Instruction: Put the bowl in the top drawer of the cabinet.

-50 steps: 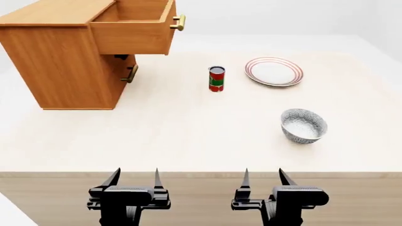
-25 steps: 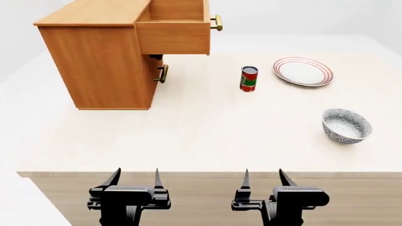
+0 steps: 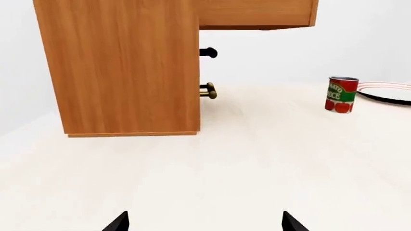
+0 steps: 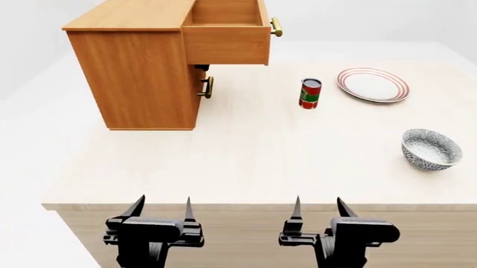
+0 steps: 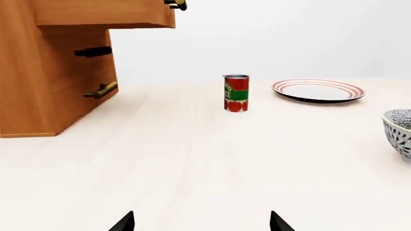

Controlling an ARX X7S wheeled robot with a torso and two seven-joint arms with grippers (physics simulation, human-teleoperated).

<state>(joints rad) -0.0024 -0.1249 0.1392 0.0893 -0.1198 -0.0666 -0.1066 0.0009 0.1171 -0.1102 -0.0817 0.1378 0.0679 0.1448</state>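
Sitting bowl: the bowl [image 4: 432,148] rests upright at the table's right side, well apart from the cabinet [image 4: 142,72], untouched.
Top drawer: the top drawer [image 4: 225,34] is pulled out, cavity open.
Between: can [image 4: 310,93] and plate [image 4: 372,85] lie beyond the bowl.
Grippers: left gripper [image 4: 162,207] and right gripper [image 4: 318,206] hang at the near table edge, fingers apart, empty.
Change: the view has swung left over the last second; the bowl now nears the frame's right edge.
Meaning: likely repositioning; the grasp has not begun.
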